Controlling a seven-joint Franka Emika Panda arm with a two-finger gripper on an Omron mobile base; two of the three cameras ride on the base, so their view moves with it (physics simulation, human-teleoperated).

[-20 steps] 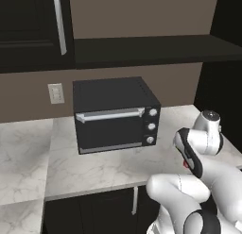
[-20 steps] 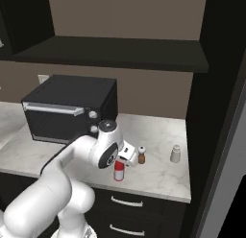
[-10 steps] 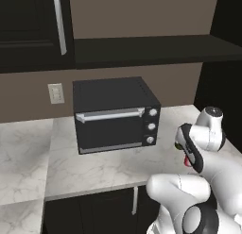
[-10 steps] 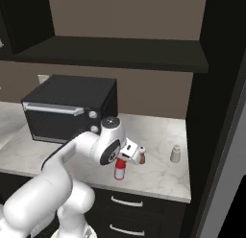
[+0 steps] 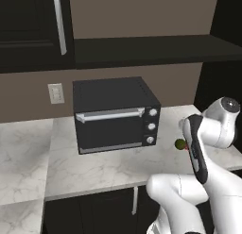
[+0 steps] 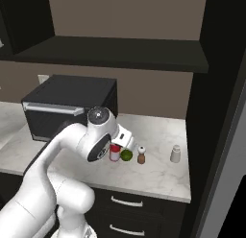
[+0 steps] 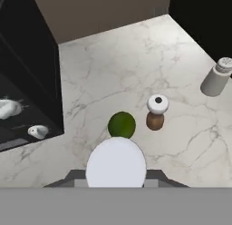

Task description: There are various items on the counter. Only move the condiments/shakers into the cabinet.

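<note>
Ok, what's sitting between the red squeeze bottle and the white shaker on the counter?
In the right base view, the green lime and then the brown wooden shaker stand between the red squeeze bottle and the white shaker.

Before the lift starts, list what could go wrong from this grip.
The gripper is shut on the red squeeze bottle, whose white cap fills the hand view; a shallow hold might slip. The green fruit sits right beside the bottle and could get nudged and roll. The brown shaker stands close behind, so a sideways swing might topple it.
</note>
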